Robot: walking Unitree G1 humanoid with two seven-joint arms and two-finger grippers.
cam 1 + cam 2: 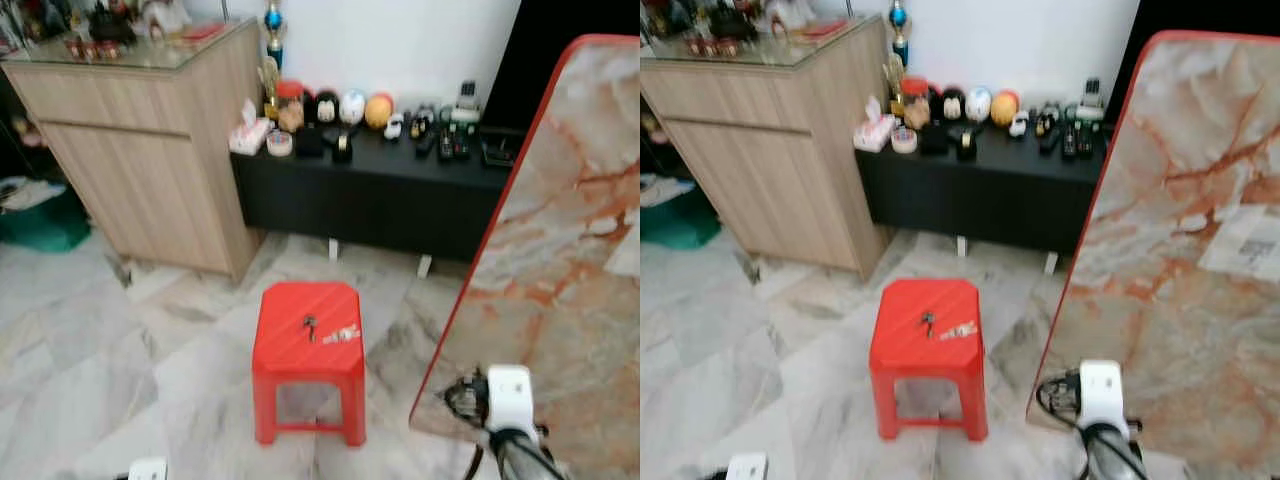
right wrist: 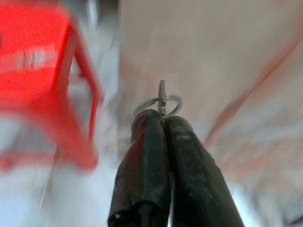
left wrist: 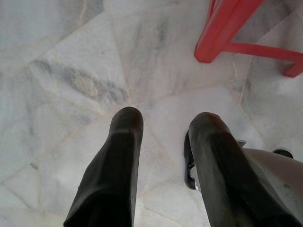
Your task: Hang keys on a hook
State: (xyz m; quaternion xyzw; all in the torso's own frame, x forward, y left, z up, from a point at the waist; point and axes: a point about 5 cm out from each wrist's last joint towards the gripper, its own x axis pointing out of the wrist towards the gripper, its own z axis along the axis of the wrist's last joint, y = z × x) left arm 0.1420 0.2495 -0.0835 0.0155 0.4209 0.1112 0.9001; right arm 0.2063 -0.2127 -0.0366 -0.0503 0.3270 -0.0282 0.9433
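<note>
While the right pincer pinches a key ring at its fingertips, a jolt could shake it loose.

Your robot's right arm showed as a white, boxy wrist block with rounded corners, a tangle of thin black cable at its side, and a darker silver-grey tube running down from it. A small white corner of the left arm sat at the lower edge of the head view.

You saw the left gripper as two long, matte black fingers, thick and rounded at the tips, with a silver-grey casing and a black cable loop beside one of them. The right gripper had the same black fingers, their surface scuffed and flecked with pale specks.
</note>
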